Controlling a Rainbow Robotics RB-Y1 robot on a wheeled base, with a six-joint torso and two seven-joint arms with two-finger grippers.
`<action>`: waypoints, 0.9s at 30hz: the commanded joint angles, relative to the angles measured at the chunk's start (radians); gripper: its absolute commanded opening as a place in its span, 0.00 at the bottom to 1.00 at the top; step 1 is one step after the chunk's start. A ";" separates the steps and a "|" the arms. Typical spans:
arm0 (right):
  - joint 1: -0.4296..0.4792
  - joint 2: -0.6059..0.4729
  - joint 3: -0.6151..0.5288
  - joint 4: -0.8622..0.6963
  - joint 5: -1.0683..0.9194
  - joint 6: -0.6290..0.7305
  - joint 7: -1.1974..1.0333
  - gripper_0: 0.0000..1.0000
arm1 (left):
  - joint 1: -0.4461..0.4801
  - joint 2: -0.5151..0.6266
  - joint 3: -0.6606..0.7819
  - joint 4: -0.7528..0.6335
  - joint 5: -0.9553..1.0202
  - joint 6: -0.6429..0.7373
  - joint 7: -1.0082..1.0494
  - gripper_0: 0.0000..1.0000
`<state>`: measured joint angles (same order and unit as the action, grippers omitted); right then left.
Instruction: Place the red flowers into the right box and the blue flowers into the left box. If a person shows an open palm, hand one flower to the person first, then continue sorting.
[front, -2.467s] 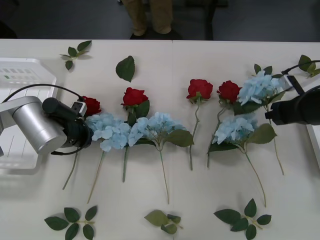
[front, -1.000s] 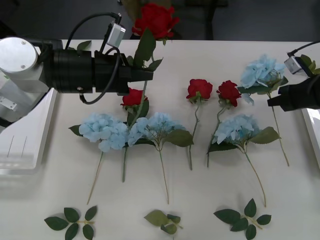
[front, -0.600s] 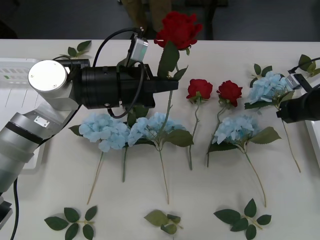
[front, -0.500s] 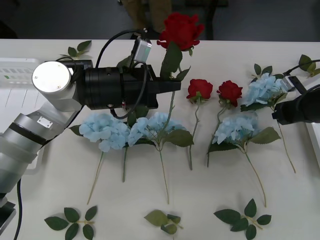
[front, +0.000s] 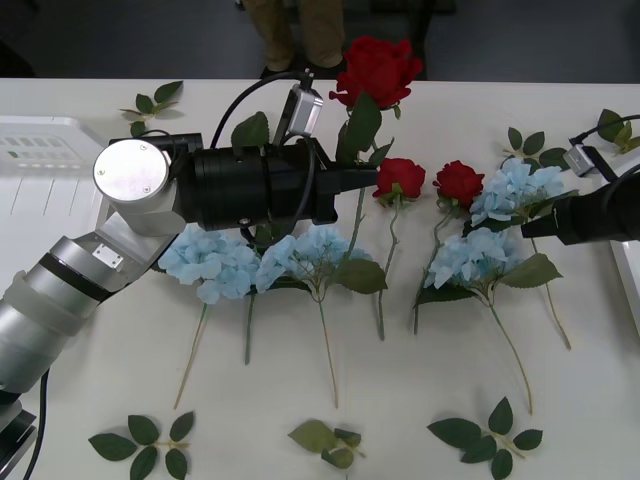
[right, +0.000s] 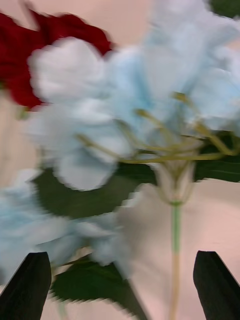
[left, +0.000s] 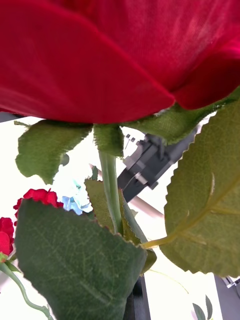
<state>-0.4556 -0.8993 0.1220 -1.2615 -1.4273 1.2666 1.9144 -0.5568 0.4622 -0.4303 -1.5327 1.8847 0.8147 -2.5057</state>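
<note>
My left gripper (front: 368, 181) is shut on the stem (left: 110, 190) of a red rose (front: 377, 68) and holds it upright above the table's middle. Two more red roses (front: 400, 177) (front: 459, 182) lie just to its right. At the right, my right gripper (front: 526, 229) is open, its fingers either side of a blue hydrangea (right: 150, 100) lying on the table (front: 515, 190). Three other blue hydrangeas (front: 210, 262) (front: 312, 250) (front: 470, 258) lie in the row. The left box (front: 40, 150) sits far left and an edge of the right box (front: 632, 285) far right. The open palm is out of view.
Loose green leaf sprigs (front: 140, 445) (front: 330, 440) (front: 487, 435) lie along the near edge and others (front: 150, 105) (front: 615, 128) at the back corners. A person's khaki legs (front: 300, 30) stand beyond the far edge.
The left arm has carried the lifted rose further right. The right gripper has shifted left and its blue hydrangea now lies next to the other one.
</note>
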 joint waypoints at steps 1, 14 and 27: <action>-0.032 -0.030 -0.104 0.027 -0.193 0.106 0.130 0.82 | 0.003 -0.020 -0.007 -0.014 -0.006 -0.014 -0.076 0.00; -0.002 0.054 0.159 0.257 -0.881 0.180 0.684 0.83 | 0.005 -0.017 -0.005 -0.014 0.001 -0.015 -0.076 0.00; 0.029 0.123 0.420 -0.030 -1.072 -0.174 0.791 0.83 | 0.005 -0.019 -0.001 -0.014 0.005 -0.015 -0.078 0.00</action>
<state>-0.4331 -0.8008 0.4983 -1.1974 -2.4650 1.1610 2.7219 -0.5562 0.4604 -0.4303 -1.5313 1.8846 0.8096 -2.5058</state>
